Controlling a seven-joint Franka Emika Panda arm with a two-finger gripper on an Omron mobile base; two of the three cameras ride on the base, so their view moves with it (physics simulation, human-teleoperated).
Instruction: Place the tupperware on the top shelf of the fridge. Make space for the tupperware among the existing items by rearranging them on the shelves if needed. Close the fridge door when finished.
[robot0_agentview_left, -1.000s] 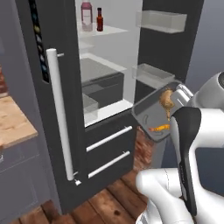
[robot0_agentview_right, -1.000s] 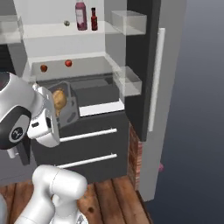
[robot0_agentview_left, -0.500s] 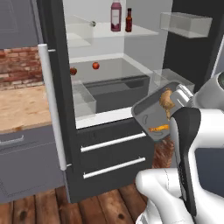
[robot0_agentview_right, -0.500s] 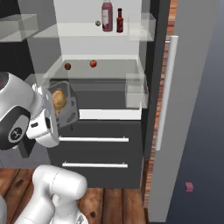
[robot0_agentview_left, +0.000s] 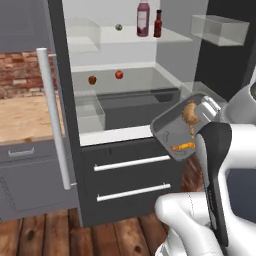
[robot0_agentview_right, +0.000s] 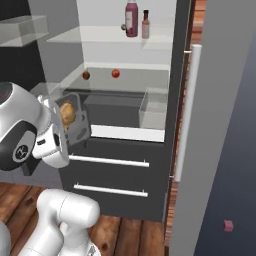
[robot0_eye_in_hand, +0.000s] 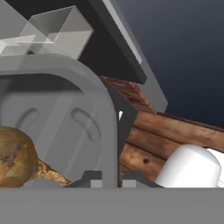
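Note:
I hold the tupperware (robot0_agentview_left: 167, 122), a grey tray carrying a brown piece and an orange one, tilted in front of the open fridge (robot0_agentview_left: 125, 95). My gripper (robot0_agentview_left: 207, 107) is shut on its right rim. In the hand view the fingertips (robot0_eye_in_hand: 94, 177) pinch that rim of the tupperware (robot0_eye_in_hand: 65, 113). The top shelf (robot0_agentview_left: 112, 41) carries the pinkish-red bottle (robot0_agentview_left: 143, 18), the sauce bottle (robot0_agentview_left: 158, 23) and a small grey ball (robot0_agentview_left: 118, 27). From the right I see the tupperware (robot0_agentview_right: 81, 125), the shelf (robot0_agentview_right: 95, 35) and both bottles (robot0_agentview_right: 131, 18) (robot0_agentview_right: 145, 24). The fridge door (robot0_agentview_left: 227, 60) stands open on the right.
Two red fruits (robot0_agentview_left: 92, 79) (robot0_agentview_left: 119, 74) lie on the lower shelf above a clear bin (robot0_agentview_left: 135, 105). Two dark drawers with white bars (robot0_agentview_left: 132, 162) sit below. A door with a bar handle (robot0_agentview_left: 52, 115) and a wooden counter (robot0_agentview_left: 25, 117) stand left. Clear door bins (robot0_agentview_left: 220, 27) jut out right.
The whole picture has shifted, so the base has driven: the fridge interior now sits nearer the middle and looks larger. The arm holds the tupperware as before.

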